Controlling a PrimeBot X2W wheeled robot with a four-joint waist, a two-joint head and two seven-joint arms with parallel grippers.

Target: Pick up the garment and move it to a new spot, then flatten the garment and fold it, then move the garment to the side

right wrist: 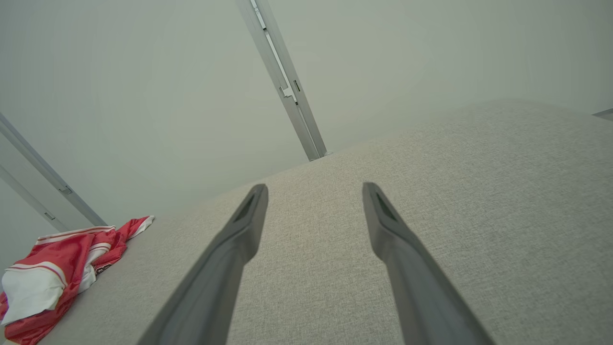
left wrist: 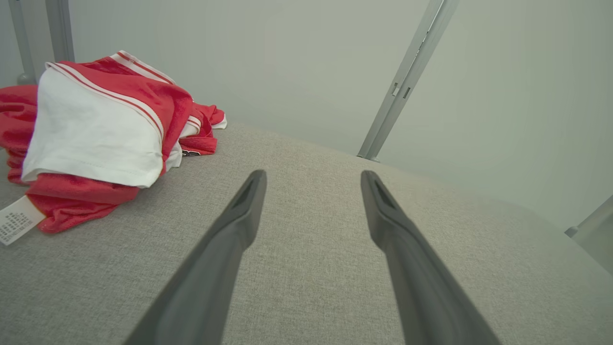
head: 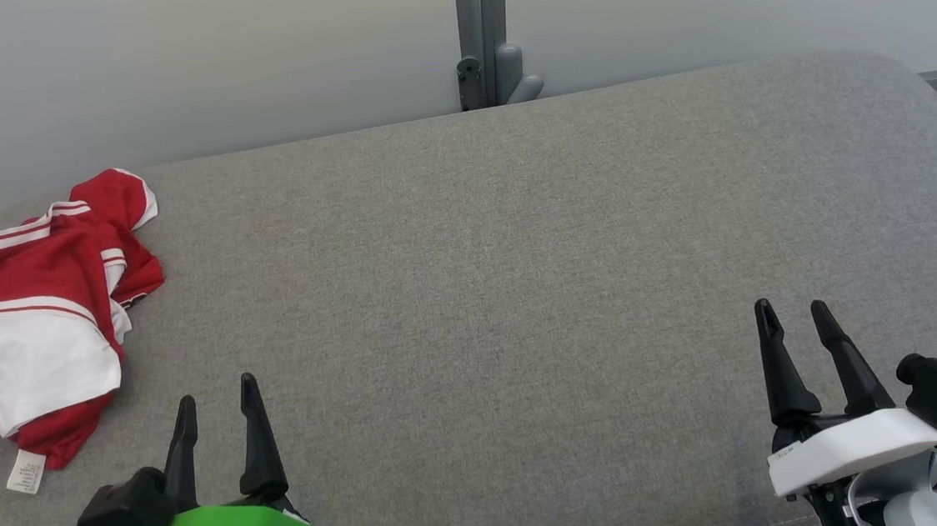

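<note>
A red and white garment (head: 42,317) lies crumpled at the far left of the grey fabric surface (head: 486,278), a white label at its near edge. My left gripper (head: 215,392) stands open at the lower left, just right of the garment and apart from it. In the left wrist view the garment (left wrist: 96,139) lies to the upper left of the open left gripper (left wrist: 311,179). My right gripper (head: 794,312) stands open at the lower right, far from the cloth. The right wrist view has the garment (right wrist: 62,273) at its lower left, beyond the open right gripper (right wrist: 313,189).
A pale wall runs behind the grey surface, with a grey metal post (head: 484,32) and its bracket at the back middle. The surface's left edge passes under the garment, and its rounded corner (head: 914,86) drops off at the back right.
</note>
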